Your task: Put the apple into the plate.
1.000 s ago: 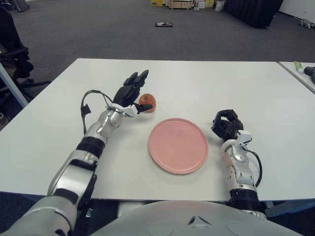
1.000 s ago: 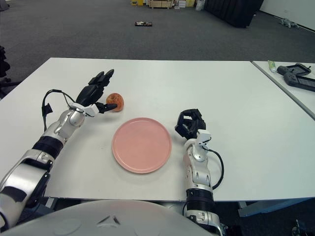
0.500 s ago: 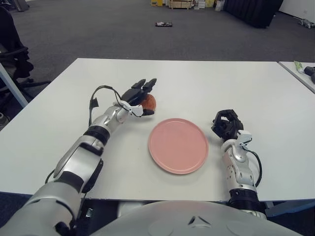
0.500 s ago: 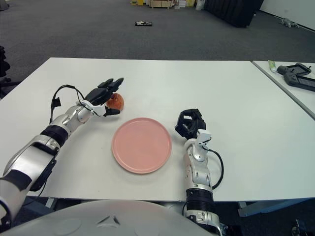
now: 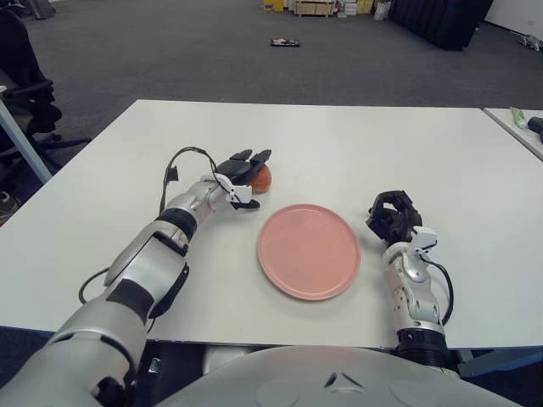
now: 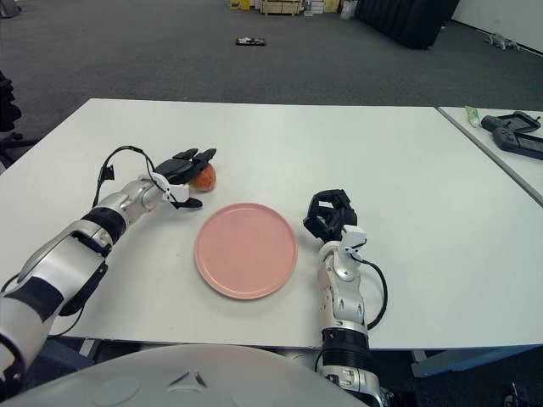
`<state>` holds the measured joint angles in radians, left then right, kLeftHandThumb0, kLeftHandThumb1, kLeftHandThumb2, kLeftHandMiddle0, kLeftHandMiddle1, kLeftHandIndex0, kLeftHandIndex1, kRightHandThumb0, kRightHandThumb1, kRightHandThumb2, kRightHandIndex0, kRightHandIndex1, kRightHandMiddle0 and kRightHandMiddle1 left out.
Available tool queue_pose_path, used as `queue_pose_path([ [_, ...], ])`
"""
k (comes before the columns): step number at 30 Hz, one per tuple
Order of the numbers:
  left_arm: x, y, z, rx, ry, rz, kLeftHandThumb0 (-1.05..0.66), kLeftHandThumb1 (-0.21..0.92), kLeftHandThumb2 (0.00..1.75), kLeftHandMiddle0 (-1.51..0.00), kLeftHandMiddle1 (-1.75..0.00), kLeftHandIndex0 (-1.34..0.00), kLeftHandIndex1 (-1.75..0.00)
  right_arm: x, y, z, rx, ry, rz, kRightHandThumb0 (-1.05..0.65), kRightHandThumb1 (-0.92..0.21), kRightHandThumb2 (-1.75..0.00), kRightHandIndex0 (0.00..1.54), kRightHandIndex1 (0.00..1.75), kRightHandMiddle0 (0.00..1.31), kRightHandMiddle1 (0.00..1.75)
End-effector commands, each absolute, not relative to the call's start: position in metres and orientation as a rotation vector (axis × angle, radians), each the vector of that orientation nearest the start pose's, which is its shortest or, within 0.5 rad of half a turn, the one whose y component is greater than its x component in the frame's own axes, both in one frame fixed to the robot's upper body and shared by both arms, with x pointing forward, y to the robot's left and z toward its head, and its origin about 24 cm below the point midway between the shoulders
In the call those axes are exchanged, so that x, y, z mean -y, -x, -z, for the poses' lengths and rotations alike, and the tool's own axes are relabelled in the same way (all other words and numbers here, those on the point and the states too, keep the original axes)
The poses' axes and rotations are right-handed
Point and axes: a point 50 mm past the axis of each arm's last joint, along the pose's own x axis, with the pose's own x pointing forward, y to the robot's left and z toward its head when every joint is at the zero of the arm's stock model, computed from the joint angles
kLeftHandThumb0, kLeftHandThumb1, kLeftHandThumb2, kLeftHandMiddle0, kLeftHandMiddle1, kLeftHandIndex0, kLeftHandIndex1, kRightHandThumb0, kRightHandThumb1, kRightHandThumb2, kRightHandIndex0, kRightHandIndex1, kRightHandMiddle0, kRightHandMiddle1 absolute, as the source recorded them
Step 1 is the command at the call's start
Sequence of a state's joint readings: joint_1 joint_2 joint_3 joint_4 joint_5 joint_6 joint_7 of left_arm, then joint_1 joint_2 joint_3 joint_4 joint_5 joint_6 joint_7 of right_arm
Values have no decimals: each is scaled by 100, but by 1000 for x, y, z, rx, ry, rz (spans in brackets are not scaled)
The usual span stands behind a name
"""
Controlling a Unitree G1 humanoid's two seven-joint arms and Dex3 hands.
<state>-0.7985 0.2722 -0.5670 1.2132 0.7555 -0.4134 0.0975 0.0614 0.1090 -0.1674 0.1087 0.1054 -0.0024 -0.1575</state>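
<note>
A reddish apple (image 5: 262, 177) sits on the white table (image 5: 356, 144), just beyond the upper left edge of the pink plate (image 5: 309, 251). My left hand (image 6: 200, 178) reaches in from the left and cups the apple. Its fingers (image 5: 251, 158) stretch over the apple's top, its thumb (image 5: 246, 202) lies low at the front, and the fingers are spread rather than clamped. My right hand (image 5: 392, 216) shows right of the plate, with its fingers curled and nothing in them.
A second table (image 6: 501, 144) at the far right carries a black device (image 6: 509, 131) and a green tube (image 6: 472, 114). A dark chair (image 5: 25, 93) stands off the table's left side. A black cable (image 5: 174, 165) loops from my left wrist.
My left hand has dropped lower, turned flatter and slid right, so its fingers now reach over the apple. The apple, plate and right hand have not moved.
</note>
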Motion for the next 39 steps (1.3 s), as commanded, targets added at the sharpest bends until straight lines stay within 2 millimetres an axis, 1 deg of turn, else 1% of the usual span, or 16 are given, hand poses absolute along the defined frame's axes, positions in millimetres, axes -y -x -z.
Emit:
queue_pose_path([
  [1,-128,-347,-6,-37,-1407,695,-77,36,91,0,0,-1,-2,178,-223,16,-259,-214,362,-42,-50,-110,96,175,47,175],
  [6,-136,-347,-1,-121,-1427,708,-78,41,89,0,0,0,-9,178,-222,15,-264,-212,371,-42,-50,-110,97,175,47,175],
  [11,-145,-345,5,-225,-1432,709,-76,42,90,0,0,0,-18,178,-221,15,-268,-226,381,-42,-50,-110,98,175,47,175],
  [17,-145,-345,8,-292,-1418,726,-73,41,92,-4,-3,0,-44,179,-220,15,-267,-242,384,-42,-49,-110,99,175,47,175],
  [19,-145,-345,8,-307,-1404,728,-71,40,94,-2,-21,0,-58,179,-220,15,-267,-245,383,-42,-50,-110,100,175,47,175],
  [22,-145,-345,8,-321,-1373,719,-69,41,95,0,-38,0,-72,179,-219,15,-266,-245,382,-42,-50,-110,100,175,47,175],
  [23,-145,-345,8,-324,-1364,717,-69,41,95,0,-40,0,-74,179,-219,15,-266,-243,381,-42,-50,-110,100,175,47,175],
  [26,-145,-345,7,-326,-1346,707,-66,42,97,0,-64,0,-91,179,-218,15,-265,-241,379,-42,-50,-110,99,175,47,175],
  [27,-145,-345,7,-322,-1339,700,-65,42,98,0,-75,0,-98,179,-218,15,-265,-242,381,-42,-50,-110,99,175,47,175],
  [28,-145,-345,7,-319,-1333,695,-63,41,101,-1,-89,0,-112,179,-218,14,-266,-243,383,-42,-50,-109,99,175,47,175],
  [32,-144,-346,6,-305,-1327,688,-57,40,110,-5,-117,-1,-146,179,-217,14,-268,-240,387,-42,-51,-109,99,175,46,175],
  [33,-144,-346,6,-299,-1326,688,-51,47,105,-10,-129,-14,-157,179,-217,14,-269,-238,388,-42,-51,-109,99,175,46,175],
  [34,-143,-346,5,-290,-1322,687,-47,51,102,-13,-136,-23,-163,179,-217,14,-270,-236,388,-42,-51,-109,99,175,46,175],
  [36,-142,-347,4,-273,-1314,687,-44,54,101,-20,-149,-32,-169,179,-217,14,-269,-233,388,-42,-51,-108,99,175,46,175],
  [37,-141,-347,3,-265,-1311,686,-28,52,100,-33,-145,-35,-171,179,-216,14,-268,-231,388,-42,-51,-108,99,175,46,175],
  [39,-140,-347,3,-255,-1306,686,-15,51,99,-44,-142,-39,-173,179,-216,14,-268,-228,387,-42,-51,-108,99,175,46,175],
])
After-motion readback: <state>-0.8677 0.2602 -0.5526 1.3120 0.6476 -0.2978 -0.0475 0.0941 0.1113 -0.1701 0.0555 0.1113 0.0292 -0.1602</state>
